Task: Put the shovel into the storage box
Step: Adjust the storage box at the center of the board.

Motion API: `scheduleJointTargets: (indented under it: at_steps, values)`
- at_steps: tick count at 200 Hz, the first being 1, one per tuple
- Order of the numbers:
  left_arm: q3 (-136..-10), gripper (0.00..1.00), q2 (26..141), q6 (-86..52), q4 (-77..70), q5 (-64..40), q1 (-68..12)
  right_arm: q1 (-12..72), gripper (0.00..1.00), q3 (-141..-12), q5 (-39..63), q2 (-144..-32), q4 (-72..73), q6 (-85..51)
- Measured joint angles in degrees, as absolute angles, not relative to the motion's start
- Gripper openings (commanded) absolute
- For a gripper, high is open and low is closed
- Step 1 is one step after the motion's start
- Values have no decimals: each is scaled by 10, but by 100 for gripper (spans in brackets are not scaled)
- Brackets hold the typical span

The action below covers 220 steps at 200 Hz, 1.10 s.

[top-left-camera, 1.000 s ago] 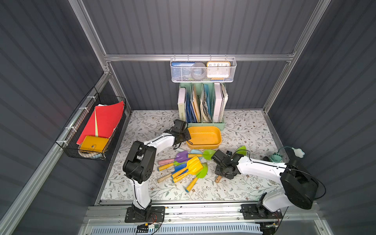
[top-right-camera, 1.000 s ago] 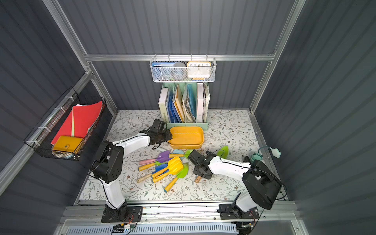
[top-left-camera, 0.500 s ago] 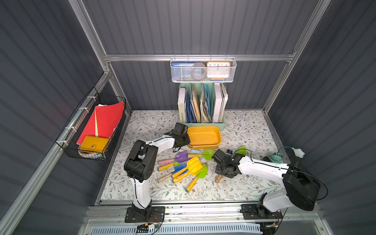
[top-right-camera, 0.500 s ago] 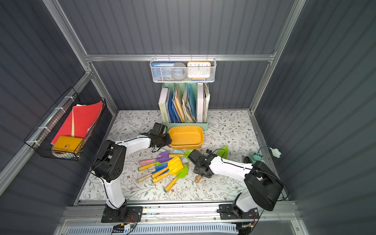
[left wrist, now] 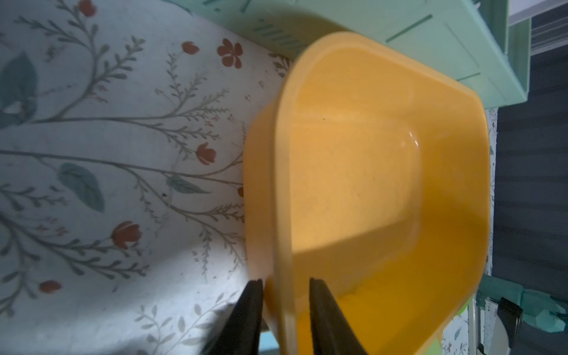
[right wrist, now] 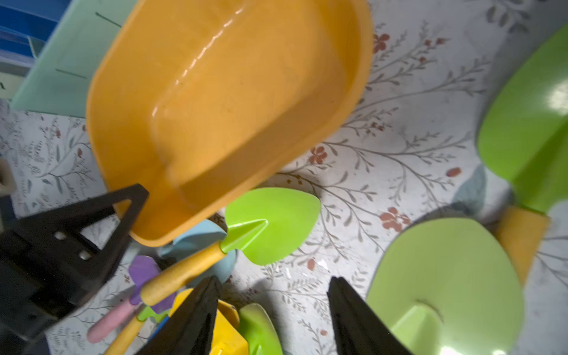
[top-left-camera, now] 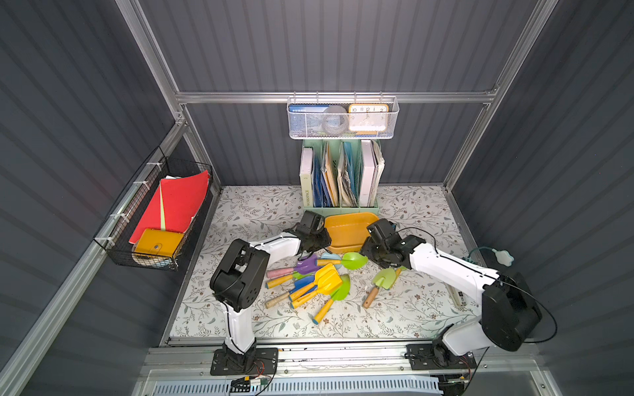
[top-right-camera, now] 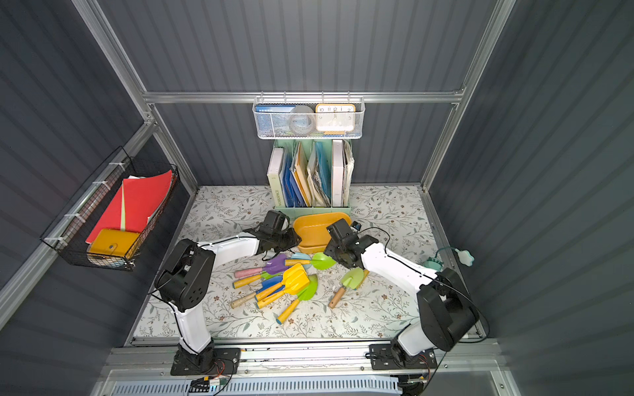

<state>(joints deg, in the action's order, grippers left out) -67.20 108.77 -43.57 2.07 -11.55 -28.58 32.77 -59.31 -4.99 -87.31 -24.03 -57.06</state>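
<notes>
The left arm (top-left-camera: 274,245) reaches low and forward, its left claw (left wrist: 285,285) pinched narrow over the rim of the storage box (left wrist: 353,153), one finger inside and one outside, while the right arm (top-left-camera: 446,269) stretches inward, its right claw (right wrist: 273,279) spread wide and empty.

Access to the tub (top-left-camera: 350,228) is from above, the front and the sides. The file rack (top-left-camera: 339,205) stands hard behind its far wall and blocks that side. The left gripper (left wrist: 285,280) occupies the left end, its jaws pinching the rim with one finger inside. The right gripper (right wrist: 274,278) hangs with jaws spread at the front right corner, over green shovels and mat (right wrist: 353,172).

Along the front, a green shovel (top-left-camera: 355,260) lies just beside the near wall, with the shovel pile (top-left-camera: 308,281) nearer the robot. An overlapping pair of green shovels (top-left-camera: 384,279) lies right of the pile, and a bare strip runs between them. The mat is open right of the tub and along the front edge.
</notes>
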Motion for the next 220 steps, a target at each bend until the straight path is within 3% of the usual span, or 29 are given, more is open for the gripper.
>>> scheduleJointTargets:
  at_steps: [46, 79, 113, 145, 220]
  values:
    - [-670, 34, 1088, -459, -1, -123, -311, 296, 60, -642, 10, -971, -217, -593]
    - [-670, 38, 1088, -469, -14, -131, -324, 296, 51, -656, 15, -999, -219, -608]
    - [-670, 54, 1088, -475, -20, -137, -328, 286, 39, -657, 4, -999, -230, -615]
    - [-670, 61, 1088, -472, -18, -137, -327, 266, 29, -657, -5, -999, -251, -607]
    - [-670, 63, 1053, -440, 31, -118, -327, 224, 14, -656, -37, -989, -324, -521]
